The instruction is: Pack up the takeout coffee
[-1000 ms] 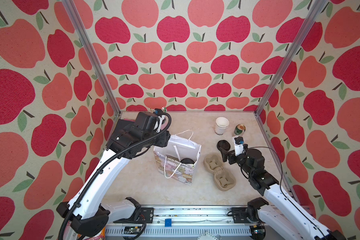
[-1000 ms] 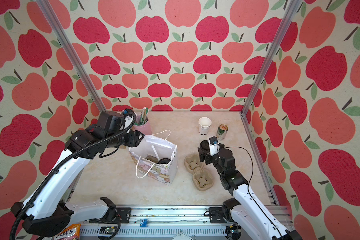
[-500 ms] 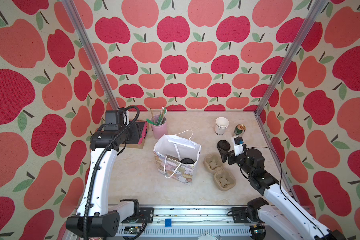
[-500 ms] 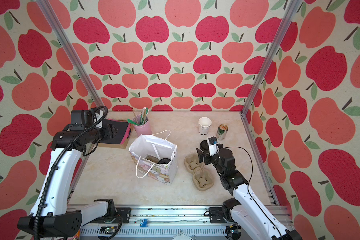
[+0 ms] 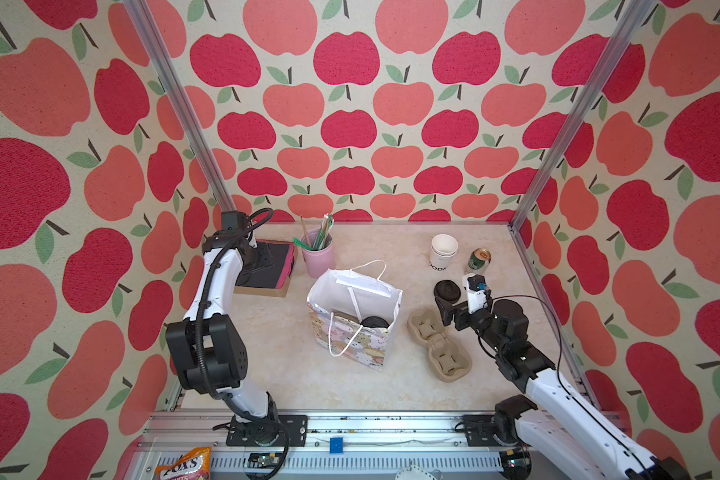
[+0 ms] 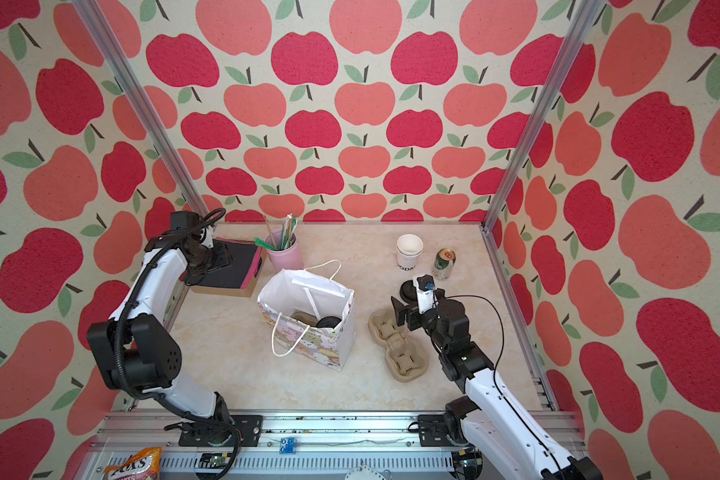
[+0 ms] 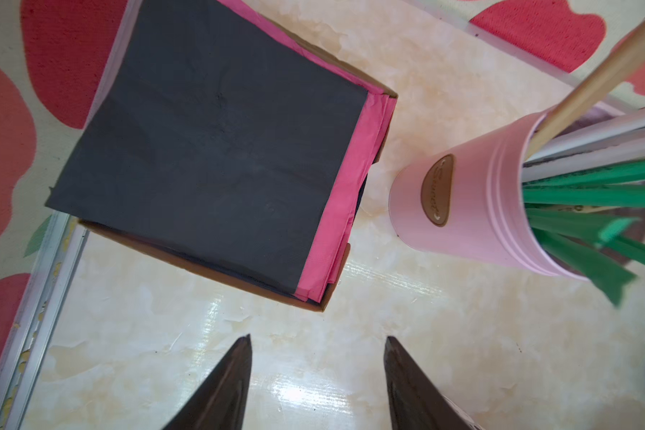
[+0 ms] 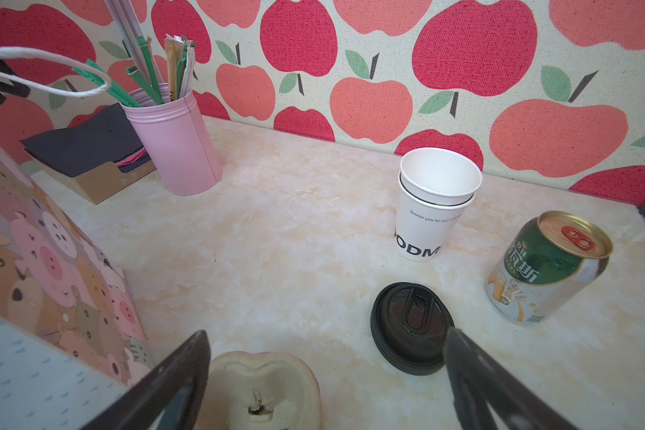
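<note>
Standing apparently inside the gift bag (image 5: 362, 353), the takeout coffee (image 5: 375, 322) looks light, crushable, best pinched below its lid; left gripper (image 7: 318, 338) and right gripper (image 8: 326, 331) gape empty.

— What colours have you got?
— I see walls (image 5: 350, 62) in red and coral apples on cream. Bag (image 5: 360, 353): white, printed with pink and brown animals. Tin (image 5: 320, 259) pink, can (image 5: 479, 261) green with gold top, takeout coffee (image 5: 374, 322) black-lidded.
</note>
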